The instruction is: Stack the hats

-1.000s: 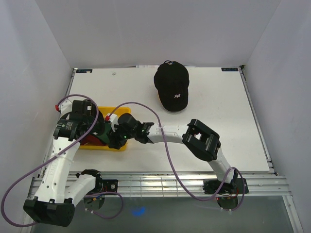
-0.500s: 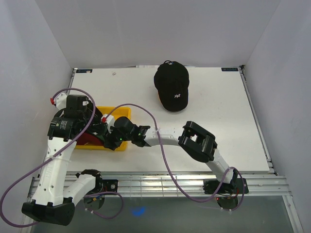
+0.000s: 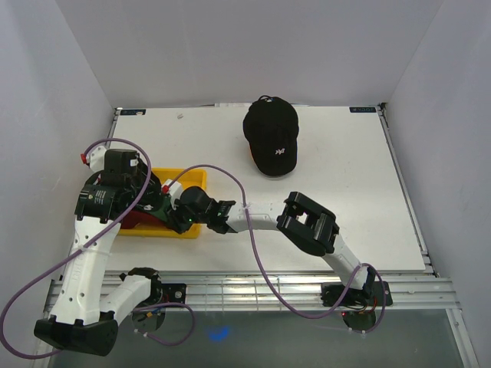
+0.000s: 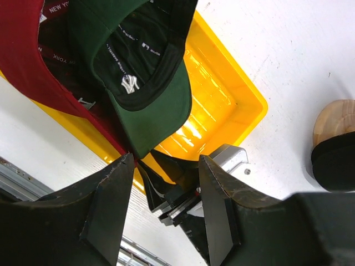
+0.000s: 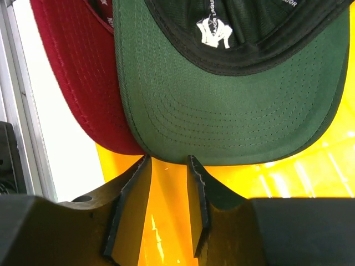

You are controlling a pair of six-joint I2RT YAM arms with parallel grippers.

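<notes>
Tray [image 4: 224, 105] sits at 8 o'clock on the table [image 3: 345, 192]. Two caps are in it, both upside down.

- Green cap [image 4: 145, 119]: lies on top, overlapping the red one. The brim underside is dark green with rows of stitching, and the sweatband is black with a small white logo. The brim tip points at both grippers.
- Red cap [image 4: 30, 61]: underneath, at 9 o'clock of the green one in the left wrist view. It has a dark lining with printed tape, and its brim stays inside the tray rim.
- Black cap [image 3: 270, 132]: at 12 o'clock on the table, well apart from the tray. It has a white emblem on the front and its brim points toward the arms. It sits on the wooden stand [image 4: 333, 119], whose round top is only seen from the left wrist.

Left gripper [image 4: 165, 160]: jaws wide, nothing clamped, with the green brim tip just beyond the fingertips.

Right gripper [image 5: 168, 160]: jaws narrow but with a gap, and yellow tray shows through it. The green brim edge is right at the fingertips (contact can't be told, and no grip is visible).

The grippers face each other across the tray's near corner.
</notes>
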